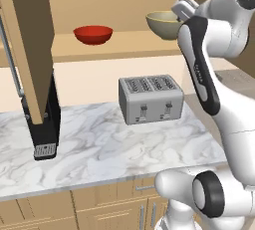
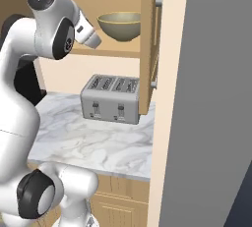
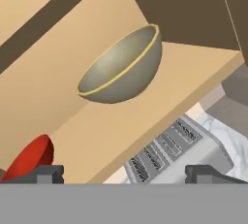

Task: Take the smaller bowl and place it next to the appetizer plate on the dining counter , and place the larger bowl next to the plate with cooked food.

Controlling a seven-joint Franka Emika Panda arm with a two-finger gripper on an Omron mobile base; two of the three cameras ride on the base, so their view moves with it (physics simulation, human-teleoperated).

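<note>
Open pincer (image 3: 123, 172) faces larger bowl (image 3: 121, 66); smaller bowl (image 3: 30, 157) beside.

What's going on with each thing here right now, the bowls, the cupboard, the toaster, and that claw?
Red bowl: upright on the cupboard shelf, untouched.
Tan bowl: upright on the same shelf, untouched.
Cupboard door: swung open.
Toaster: on the marble counter, slots empty.
Claw: open, holding nothing.

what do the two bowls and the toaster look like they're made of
Red bowl: probably glazed ceramic or plastic; it looks glossy and plain. Larger bowl: likely stoneware, with a duller olive-tan surface and yellow rim. Toaster: seemingly brushed metal, grey with a soft sheen.
</note>
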